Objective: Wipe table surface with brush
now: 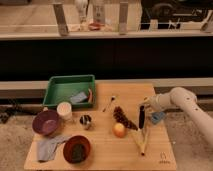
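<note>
The table surface [102, 145] is a light tan wooden top with a small dark mark [162, 161] near its front right corner. My white arm reaches in from the right. My gripper [144, 107] is over the right part of the table and is shut on the top of the brush [141, 120]. The brush is a slim black stick that hangs almost upright, its lower end close to the tabletop. It is just right of the reddish-brown cluster [124, 117] and the orange ball [119, 130].
A pale yellow husk [141, 141] lies below the brush. A blue item [158, 117] is at the right edge. A green tray [56, 91], white cup [64, 110], purple bowl [40, 120], red bowl [67, 142], grey cloth [48, 148] and metal cup [86, 120] stand on the left.
</note>
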